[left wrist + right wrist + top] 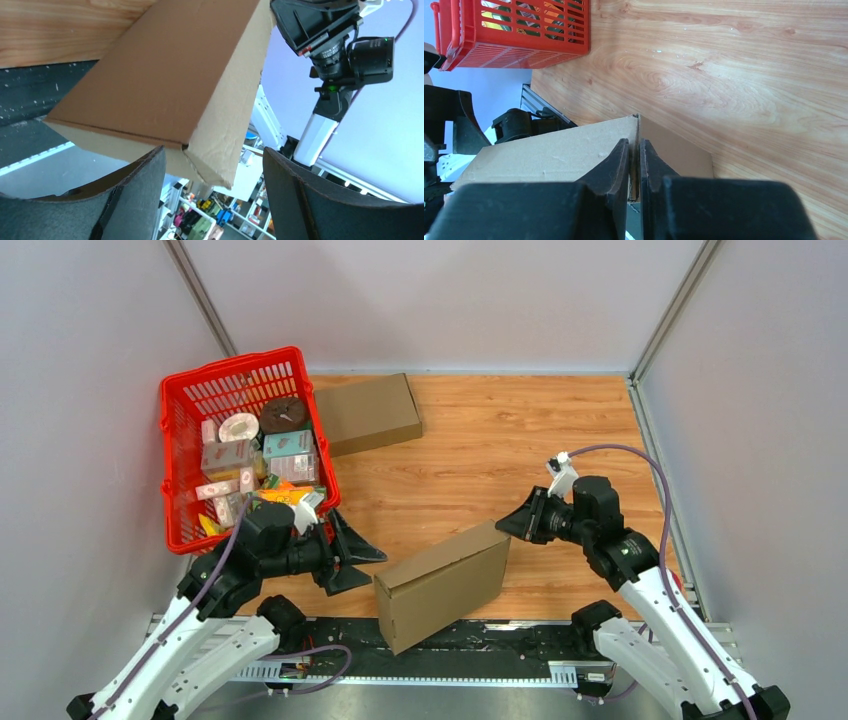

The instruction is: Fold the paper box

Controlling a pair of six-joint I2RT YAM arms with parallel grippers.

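Both ends of the box [440,580] are being covered: right gripper [514,524] pinching one corner, left gripper [368,567] gaping wide.

Paper box [443,583] stands at the near edge of the tabletop [520,440]. Behind the box: bare wood, open passage. Left of the box: the left hand [362,568], fingers spread, fills the gap. Beyond it the red basket [166,480], filled with goods, blocks that side. Far behind and left of the box: a flat brown carton [367,412] touching the basket. At the box's right end: the right hand [510,523] is clamped on the top edge, with bare wood past it.
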